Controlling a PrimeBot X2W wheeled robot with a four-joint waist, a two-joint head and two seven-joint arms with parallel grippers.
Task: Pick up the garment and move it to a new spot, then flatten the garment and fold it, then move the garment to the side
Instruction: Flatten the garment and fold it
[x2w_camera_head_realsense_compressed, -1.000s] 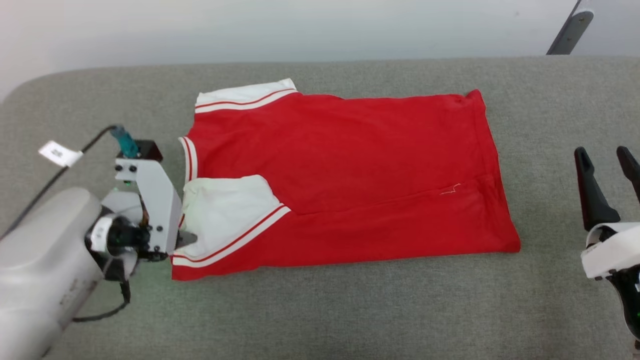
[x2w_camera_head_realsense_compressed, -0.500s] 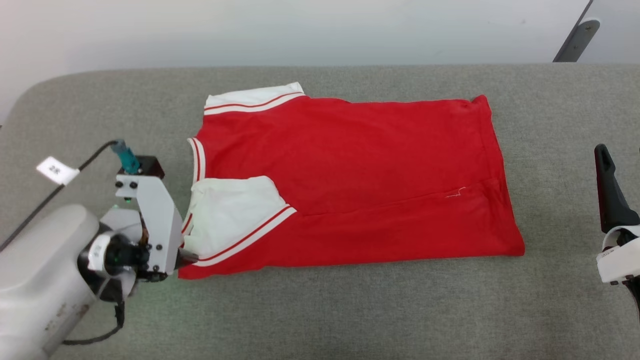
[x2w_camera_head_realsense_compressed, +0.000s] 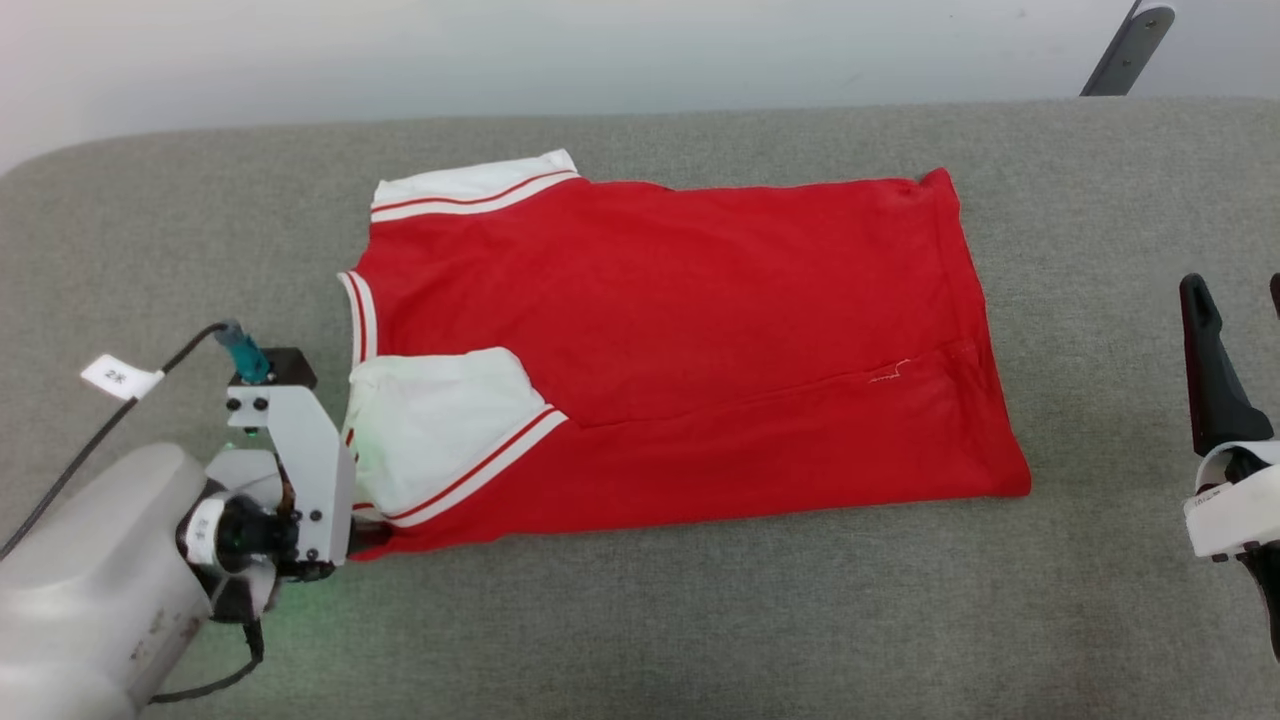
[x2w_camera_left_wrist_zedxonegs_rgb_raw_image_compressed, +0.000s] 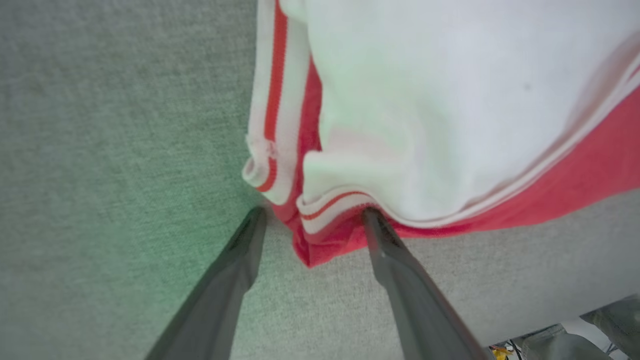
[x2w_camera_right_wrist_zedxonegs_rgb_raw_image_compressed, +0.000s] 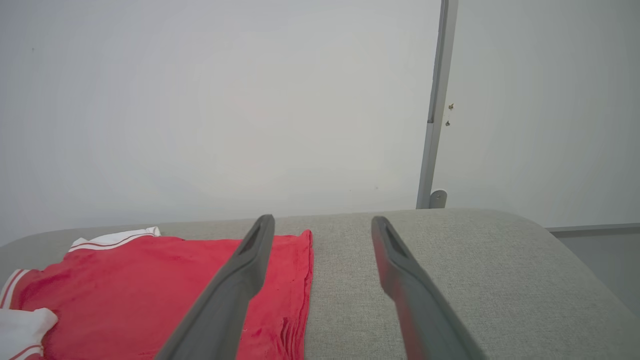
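The garment (x2w_camera_head_realsense_compressed: 680, 340) lay folded lengthwise on the table (x2w_camera_head_realsense_compressed: 640, 620), long axis left to right in the head view, collar and white sleeves at the left, hem at the right. The left gripper (x2w_camera_left_wrist_zedxonegs_rgb_raw_image_compressed: 314, 215), jaws wide, straddled its lower left corner, likely to pinch it for another fold. The right gripper (x2w_camera_right_wrist_zedxonegs_rgb_raw_image_compressed: 322, 220), wide and empty, stood apart at the frame's right edge.
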